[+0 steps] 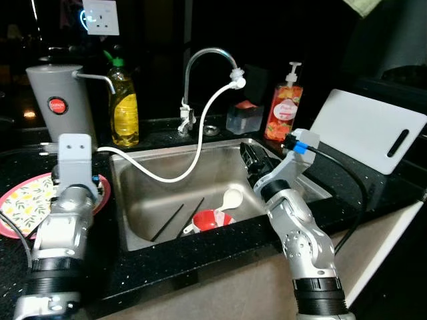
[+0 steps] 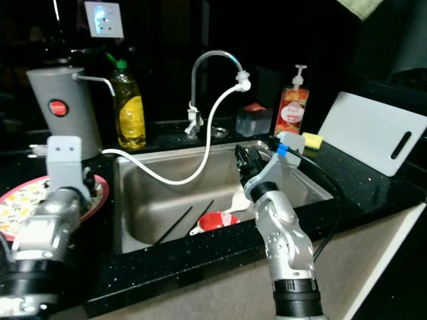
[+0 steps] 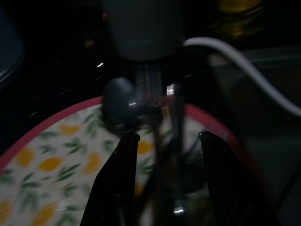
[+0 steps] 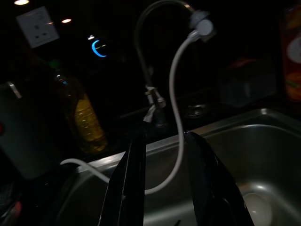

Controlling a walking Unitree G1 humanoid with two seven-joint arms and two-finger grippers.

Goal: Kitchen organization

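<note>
the right claw [image 1: 252, 162] hangs over the steel sink [image 1: 133, 200], fingers parted and holding nothing; the left claw [image 3: 164, 141] hovers parted over the lemon-print plate [image 1: 27, 203] on the black table [image 1: 200, 260]. down in the basin lie a red cup [image 1: 212, 221] and a white spoon [image 1: 231, 198], touching. both look light, hard and likely wet, so slippery; the cup's rim seems the surest hold. the spoon's handle is hidden, and the dim left wrist view blurs some dark utensils on the plate.
</note>
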